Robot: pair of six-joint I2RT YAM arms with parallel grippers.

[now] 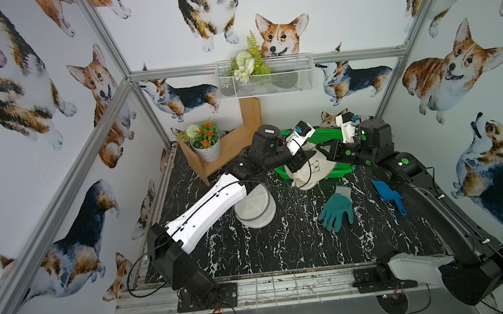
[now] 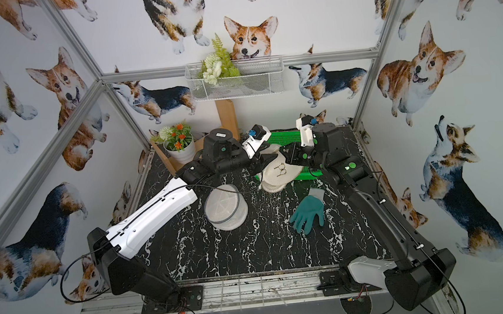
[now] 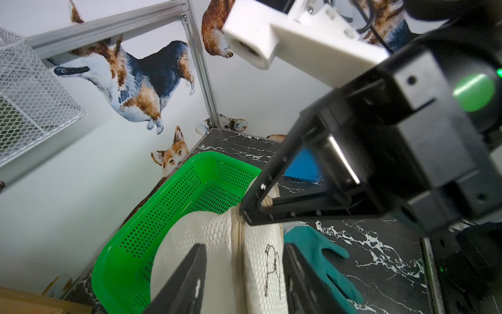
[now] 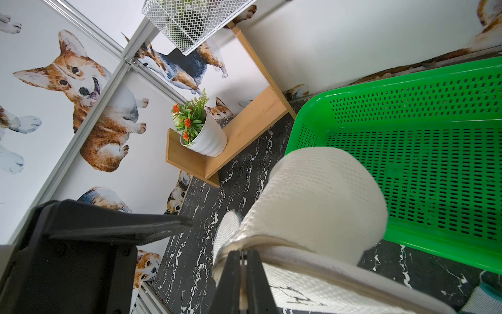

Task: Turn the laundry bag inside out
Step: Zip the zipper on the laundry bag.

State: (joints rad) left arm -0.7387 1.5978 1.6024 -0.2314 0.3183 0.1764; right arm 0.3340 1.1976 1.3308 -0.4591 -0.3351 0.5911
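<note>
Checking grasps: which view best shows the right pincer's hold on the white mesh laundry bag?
The right wrist view: the right pincer is shut on the trimmed edge of the white mesh laundry bag, close up. The left wrist view shows that pinch from outside; both top views show it too small to judge.

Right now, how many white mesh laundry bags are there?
2. One laundry bag, pinched by the right gripper, at the green basket; a round bag on the table under the left arm.
</note>
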